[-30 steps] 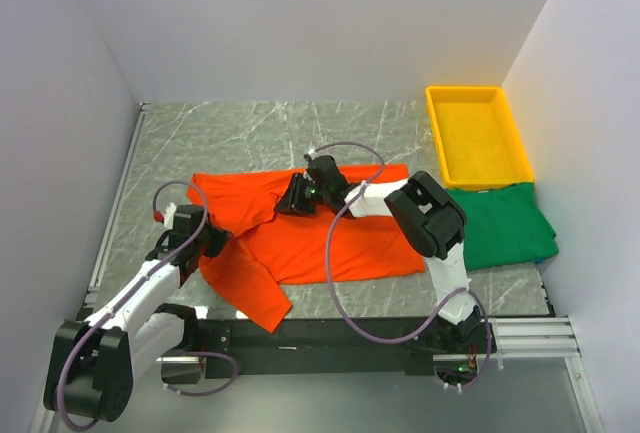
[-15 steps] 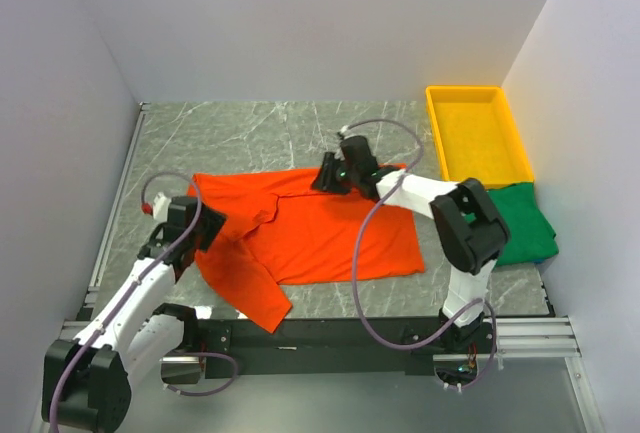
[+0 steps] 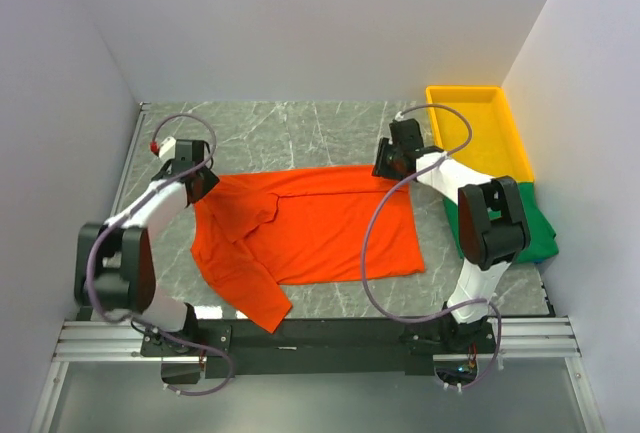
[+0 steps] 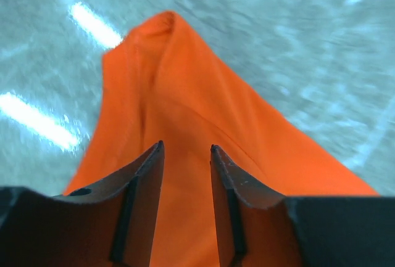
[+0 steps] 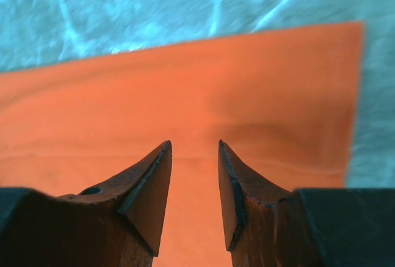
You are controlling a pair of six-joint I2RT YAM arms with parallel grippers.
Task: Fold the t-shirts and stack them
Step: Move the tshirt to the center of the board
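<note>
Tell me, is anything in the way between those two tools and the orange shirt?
Nothing visible. The left tool and right tool hang open over the far corners of the orange shirt, with only bare cloth showing in each gap.

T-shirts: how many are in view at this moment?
2. The orange-red t-shirt lies spread mid-table; the dark green t-shirt sits at the right edge, partly behind the right arm, which could hide more.

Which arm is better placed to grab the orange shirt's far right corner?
Right. The right gripper is open just beside that corner of the orange shirt; the left gripper is at its far left end.
</note>
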